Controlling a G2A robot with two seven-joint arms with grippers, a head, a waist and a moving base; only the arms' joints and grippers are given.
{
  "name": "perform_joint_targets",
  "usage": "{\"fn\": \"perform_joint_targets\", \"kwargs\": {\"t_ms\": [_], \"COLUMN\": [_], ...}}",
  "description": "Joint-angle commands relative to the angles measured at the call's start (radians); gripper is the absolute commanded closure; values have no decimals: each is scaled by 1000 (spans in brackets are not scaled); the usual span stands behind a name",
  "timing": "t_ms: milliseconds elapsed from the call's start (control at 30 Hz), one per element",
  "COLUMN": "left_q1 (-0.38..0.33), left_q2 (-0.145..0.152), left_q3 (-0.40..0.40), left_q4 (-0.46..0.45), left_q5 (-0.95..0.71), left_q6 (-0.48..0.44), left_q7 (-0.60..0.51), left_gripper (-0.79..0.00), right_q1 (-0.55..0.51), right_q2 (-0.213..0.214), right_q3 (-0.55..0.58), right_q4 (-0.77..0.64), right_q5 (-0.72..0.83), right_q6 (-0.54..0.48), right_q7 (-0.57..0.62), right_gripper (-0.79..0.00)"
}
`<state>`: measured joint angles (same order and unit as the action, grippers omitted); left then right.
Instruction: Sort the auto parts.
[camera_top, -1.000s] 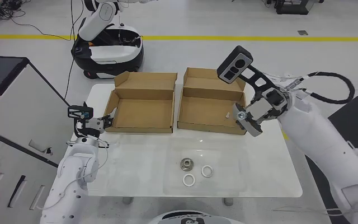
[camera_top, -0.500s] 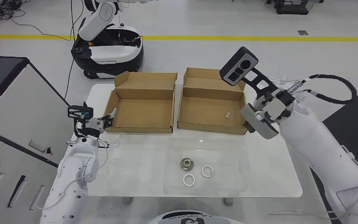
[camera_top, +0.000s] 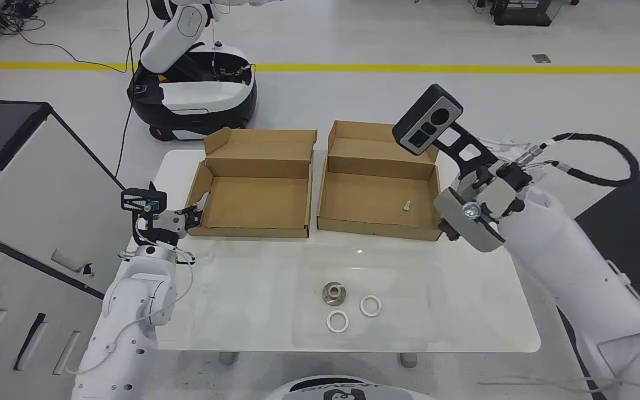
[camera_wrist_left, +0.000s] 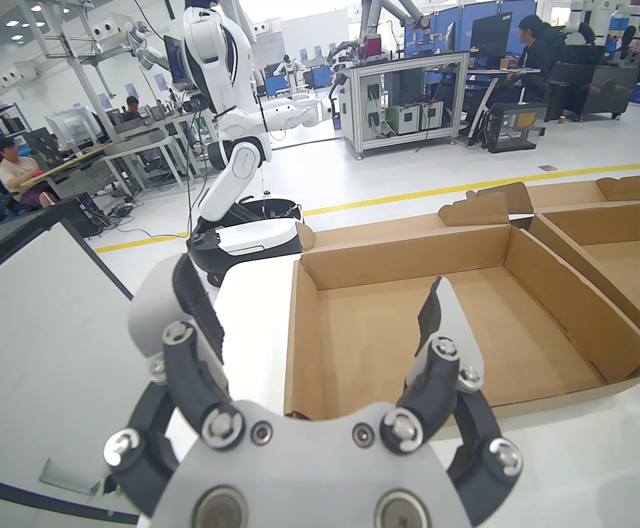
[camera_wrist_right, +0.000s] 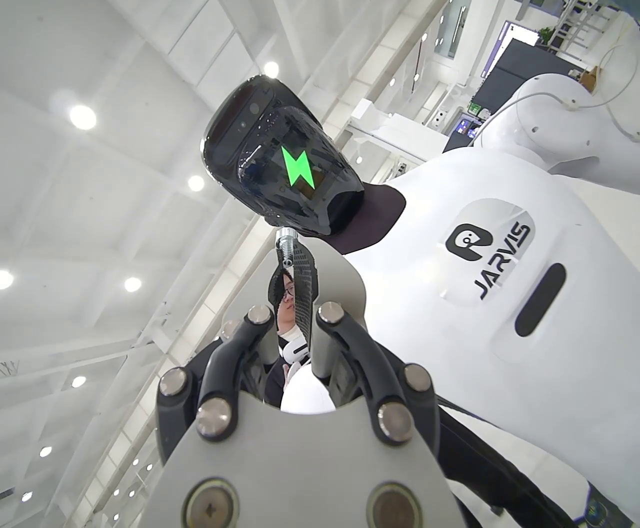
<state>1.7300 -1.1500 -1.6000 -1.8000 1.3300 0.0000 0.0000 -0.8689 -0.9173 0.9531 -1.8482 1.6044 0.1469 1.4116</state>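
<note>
The right pincer gripped a bolt at the worktop's three o'clock edge; the left pincer stood open at nine o'clock beside a box; white rings lay at six o'clock.

The white surface carried two open cardboard boxes side by side on its far half, their lids folded back away from the robot. The left box and the right box stood just beside each other, with a narrow strip of bare top between them. Near the front edge lay three small parts (all well apart from the boxes): a grey metal hub, a white ring just beside it toward the right, and a second white ring just in front of the hub, nearer the robot.
</note>
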Motion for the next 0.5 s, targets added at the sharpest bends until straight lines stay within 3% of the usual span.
{"fn": "perform_joint_targets", "kwargs": {"t_ms": [0, 467], "left_q1": [0, 0], "left_q2": [0, 0], "left_q3": [0, 0], "left_q4": [0, 0], "left_q5": [0, 0], "left_q6": [0, 0], "left_q7": [0, 0], "left_gripper": [-785, -785], "right_q1": [0, -10], "right_q2": [0, 0], "right_q3": [0, 6], "right_q4": [0, -8], "right_q5": [0, -18], "right_q6": [0, 7], "right_q7": [0, -37], "right_gripper": [0, 0]}}
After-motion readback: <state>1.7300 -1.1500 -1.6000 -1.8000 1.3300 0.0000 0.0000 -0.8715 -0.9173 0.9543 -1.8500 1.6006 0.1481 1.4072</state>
